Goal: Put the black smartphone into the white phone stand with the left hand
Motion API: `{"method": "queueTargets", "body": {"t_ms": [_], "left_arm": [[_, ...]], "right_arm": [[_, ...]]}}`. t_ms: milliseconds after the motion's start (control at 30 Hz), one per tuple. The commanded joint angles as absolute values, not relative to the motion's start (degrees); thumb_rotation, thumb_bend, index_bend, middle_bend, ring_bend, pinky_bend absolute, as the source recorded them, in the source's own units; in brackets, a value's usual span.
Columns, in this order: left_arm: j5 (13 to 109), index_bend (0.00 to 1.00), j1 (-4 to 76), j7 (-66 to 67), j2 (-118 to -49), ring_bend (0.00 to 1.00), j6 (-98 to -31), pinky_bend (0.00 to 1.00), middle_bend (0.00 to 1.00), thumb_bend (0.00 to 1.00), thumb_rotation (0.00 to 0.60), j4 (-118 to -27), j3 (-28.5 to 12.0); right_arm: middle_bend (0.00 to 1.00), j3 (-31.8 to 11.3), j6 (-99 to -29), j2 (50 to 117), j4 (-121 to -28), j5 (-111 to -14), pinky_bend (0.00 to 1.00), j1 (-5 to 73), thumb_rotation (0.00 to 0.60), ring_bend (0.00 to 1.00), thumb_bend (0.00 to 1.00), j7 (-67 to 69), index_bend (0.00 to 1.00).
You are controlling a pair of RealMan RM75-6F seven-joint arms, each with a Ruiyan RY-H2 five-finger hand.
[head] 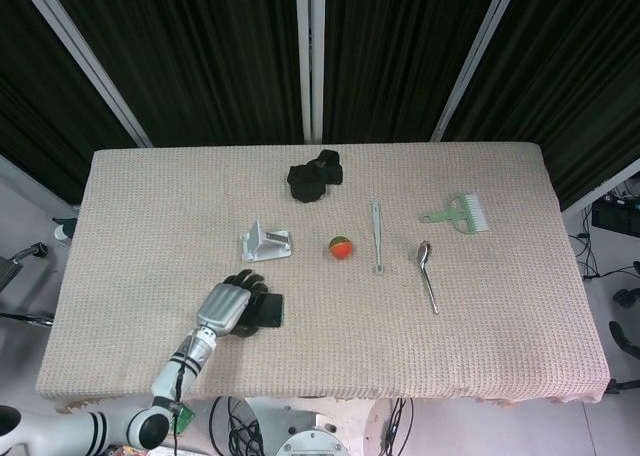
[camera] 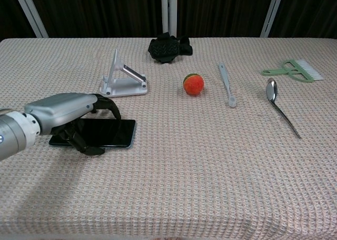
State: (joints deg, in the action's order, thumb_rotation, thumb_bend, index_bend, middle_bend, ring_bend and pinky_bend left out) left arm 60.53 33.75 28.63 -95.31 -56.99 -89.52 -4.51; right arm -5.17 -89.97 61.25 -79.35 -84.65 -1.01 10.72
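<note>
black smartphone (camera: pixel 100 133) lies flat on the table (camera: pixel 210 161) left of its centre, toward the front edge, just in front of the white phone stand (camera: pixel 124 79); the left hand (camera: pixel 71 113) arches over the phone's left end with fingers (camera: pixel 109 105) curled down around its edges, whether gripping it i cannot tell

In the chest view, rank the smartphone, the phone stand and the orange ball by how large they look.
1. black smartphone, partly covered by the left hand, and nearest the camera
2. white phone stand
3. orange ball
</note>
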Motion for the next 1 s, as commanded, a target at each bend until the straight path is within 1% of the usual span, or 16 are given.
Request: {"method": "queueTargets", "body": {"t_ms": [33,167,267,367,433,500,600,767,1000], "left_arm": [[61.1,0.41,33.7,28.0,-95.2,0.08,-57.6,0.21,0.16,0.22,0.600,-90.0,-4.5],[63.1,0.53,33.3,27.3,-95.1,0.08,-59.2,0.21,0.19,0.27,0.600,-90.5,-4.2],[64.4,0.56,32.7,25.9,-95.2,0.09,-60.9,0.21,0.25,0.31,0.600,-90.8,-4.4],[66.0,0.57,31.9,24.8,-95.6,0.14,-63.2,0.22,0.39,0.34,0.600,-90.9,-4.6],[66.7,0.58,31.4,23.7,-95.7,0.19,-64.0,0.22,0.49,0.34,0.600,-91.0,-4.8],[66.9,0.60,31.0,21.8,-95.9,0.23,-64.5,0.22,0.55,0.34,0.600,-90.9,-5.2],[67.1,0.62,30.0,16.7,-96.1,0.27,-65.1,0.22,0.62,0.34,0.600,-90.5,-6.3],[67.9,0.63,27.2,2.7,-95.5,0.35,-66.7,0.22,0.68,0.34,0.600,-89.4,-9.0],[66.5,0.64,23.9,-16.1,-89.9,0.36,-65.9,0.22,0.70,0.34,0.600,-92.5,-13.7]], "right_arm": [[0.00,-5.1,-89.9,61.3,-79.3,-84.7,0.00,-1.0,0.600,0.00,0.20,10.7,0.00],[0.00,-5.1,-89.7,61.3,-79.3,-84.7,0.00,-0.9,0.600,0.00,0.20,10.7,0.00],[0.00,-5.0,-89.6,61.2,-79.3,-84.7,0.00,-0.9,0.600,0.00,0.20,10.7,0.00],[0.00,-5.0,-89.5,61.1,-79.4,-84.7,0.00,-0.9,0.600,0.00,0.20,10.7,0.00],[0.00,-5.0,-89.5,61.1,-79.5,-84.7,0.00,-0.9,0.600,0.00,0.20,10.6,0.00],[0.00,-5.1,-89.5,61.1,-79.6,-84.8,0.00,-0.9,0.600,0.00,0.20,10.7,0.00],[0.00,-5.1,-89.6,61.0,-79.6,-84.8,0.00,-0.9,0.600,0.00,0.20,10.8,0.00],[0.00,-5.2,-89.6,60.8,-79.5,-84.6,0.00,-1.0,0.600,0.00,0.20,11.2,0.00],[0.00,-5.1,-89.3,60.7,-79.6,-84.7,0.00,-0.8,0.600,0.00,0.20,11.1,0.00]]}}
